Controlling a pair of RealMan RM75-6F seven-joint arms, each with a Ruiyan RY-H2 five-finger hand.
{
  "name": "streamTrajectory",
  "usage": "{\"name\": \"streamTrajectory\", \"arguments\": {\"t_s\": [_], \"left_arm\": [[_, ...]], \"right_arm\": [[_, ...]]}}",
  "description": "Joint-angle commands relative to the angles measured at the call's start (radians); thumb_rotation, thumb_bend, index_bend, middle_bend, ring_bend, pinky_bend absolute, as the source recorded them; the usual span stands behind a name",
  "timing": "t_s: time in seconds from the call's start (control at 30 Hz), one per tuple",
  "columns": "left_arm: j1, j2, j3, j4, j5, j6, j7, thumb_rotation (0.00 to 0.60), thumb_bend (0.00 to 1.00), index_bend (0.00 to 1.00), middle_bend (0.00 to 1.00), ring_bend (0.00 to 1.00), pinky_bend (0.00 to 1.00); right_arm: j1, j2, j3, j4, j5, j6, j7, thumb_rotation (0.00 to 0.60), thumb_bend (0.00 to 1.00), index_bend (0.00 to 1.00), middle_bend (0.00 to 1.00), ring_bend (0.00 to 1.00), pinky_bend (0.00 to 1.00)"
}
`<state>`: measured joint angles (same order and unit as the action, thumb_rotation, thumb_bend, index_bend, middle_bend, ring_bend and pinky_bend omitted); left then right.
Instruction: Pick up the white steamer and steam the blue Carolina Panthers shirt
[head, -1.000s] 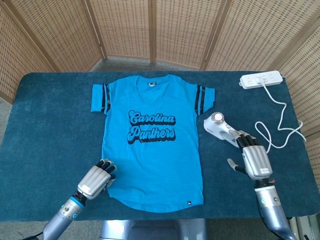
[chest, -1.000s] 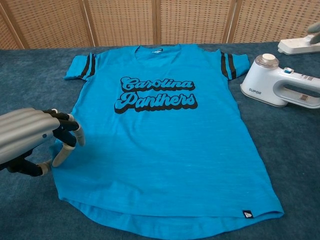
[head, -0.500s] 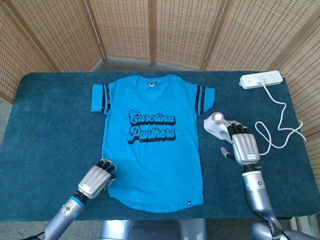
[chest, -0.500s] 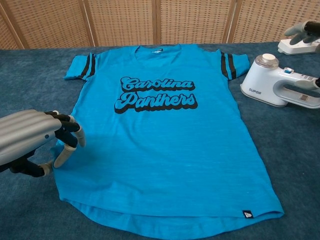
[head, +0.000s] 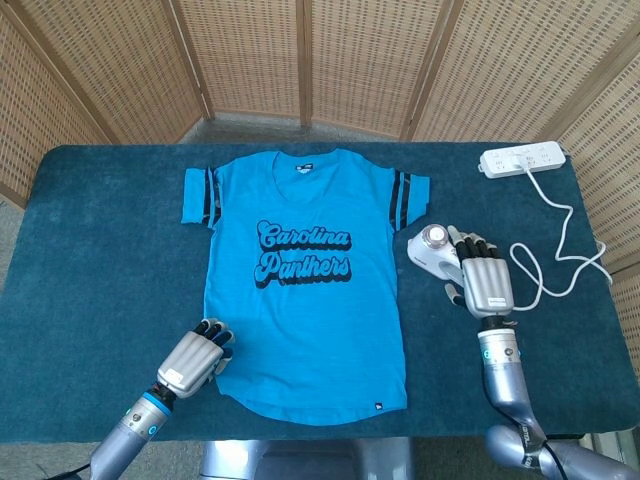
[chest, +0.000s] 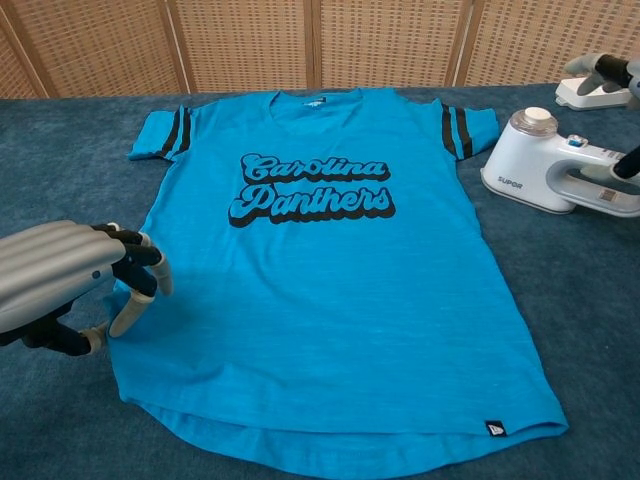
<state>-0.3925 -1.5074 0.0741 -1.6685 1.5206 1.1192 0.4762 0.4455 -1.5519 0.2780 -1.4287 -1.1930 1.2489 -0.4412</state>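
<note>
The right hand has moved forward over the last second and now lies over the handle of the white steamer, fingers spread and extended along it. Whether they have closed on the handle cannot be told: in the chest view only dark fingertips show at the frame's right edge, one touching or just above the handle. The steamer itself has not shifted; it stands upright on the dark blue table cover, just beside the right sleeve of the blue Carolina Panthers shirt, its round nozzle end toward the shirt.

The left hand is unchanged, fingers curled downward, holding the shirt's edge, its fingertips at the shirt's lower left hem. In the chest view the same hand pinches that edge of the shirt between thumb and finger.

The shirt lies flat, print up, collar toward the far edge, filling the middle of the table. Bare cover remains on both sides, wider on the left. On the right, a white power strip sits near the far corner, and its white cord loops across the cover close behind the right hand. A wicker screen stands behind the table.
</note>
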Motion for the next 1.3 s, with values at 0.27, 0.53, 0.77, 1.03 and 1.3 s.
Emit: {"name": "streamTrajectory", "arguments": {"t_s": [0.27,0.53,0.77,1.03,1.3], "left_arm": [[-0.003,-0.001,-0.001,-0.001,-0.005,-0.002,0.0,0.6,0.45,0.71,0.35,0.23,0.19],[-0.006,-0.006,0.0,-0.003,-0.01,-0.006,0.005,0.6,0.45,0.71,0.35,0.23,0.19],[-0.007,-0.007,-0.001,-0.005,-0.016,-0.007,0.01,0.6,0.45,0.71,0.35,0.23,0.19],[-0.009,-0.009,-0.002,-0.005,-0.022,-0.008,0.012,0.6,0.45,0.71,0.35,0.23,0.19],[-0.01,-0.014,-0.005,-0.006,-0.032,-0.009,0.019,0.6,0.45,0.71,0.35,0.23,0.19]], "right_arm": [[0.029,-0.043,0.008,0.069,0.051,-0.01,-0.032,0.6,0.29,0.01,0.13,0.13,0.22],[0.046,-0.067,0.005,0.157,0.072,-0.028,-0.031,0.6,0.29,0.0,0.13,0.12,0.22],[0.057,-0.082,-0.006,0.237,0.078,-0.051,-0.02,0.6,0.29,0.0,0.13,0.12,0.22],[0.077,-0.108,-0.007,0.339,0.074,-0.061,-0.018,0.6,0.29,0.0,0.13,0.12,0.22],[0.107,-0.123,0.013,0.447,0.082,-0.091,0.001,0.6,0.29,0.0,0.13,0.12,0.22]]}}
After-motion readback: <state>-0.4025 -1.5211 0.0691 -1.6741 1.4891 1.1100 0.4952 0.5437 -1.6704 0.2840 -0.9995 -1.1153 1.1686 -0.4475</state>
